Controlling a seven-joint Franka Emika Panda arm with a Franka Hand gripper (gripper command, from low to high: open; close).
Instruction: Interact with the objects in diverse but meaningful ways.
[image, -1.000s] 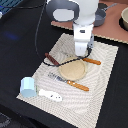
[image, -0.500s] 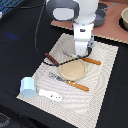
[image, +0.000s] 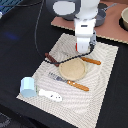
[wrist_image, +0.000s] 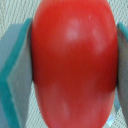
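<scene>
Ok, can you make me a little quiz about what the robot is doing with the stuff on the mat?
1. True or false: the gripper is shut on a red tomato.
2. Which thing lies nearest the light blue cup? A) the white elongated piece B) the round tan plate C) the grey pot
3. Fill in: the plate sits on a striped ____.

Key: 1 true, since in the wrist view both fingers press the tomato's sides. 2 A. 3 placemat.
</scene>
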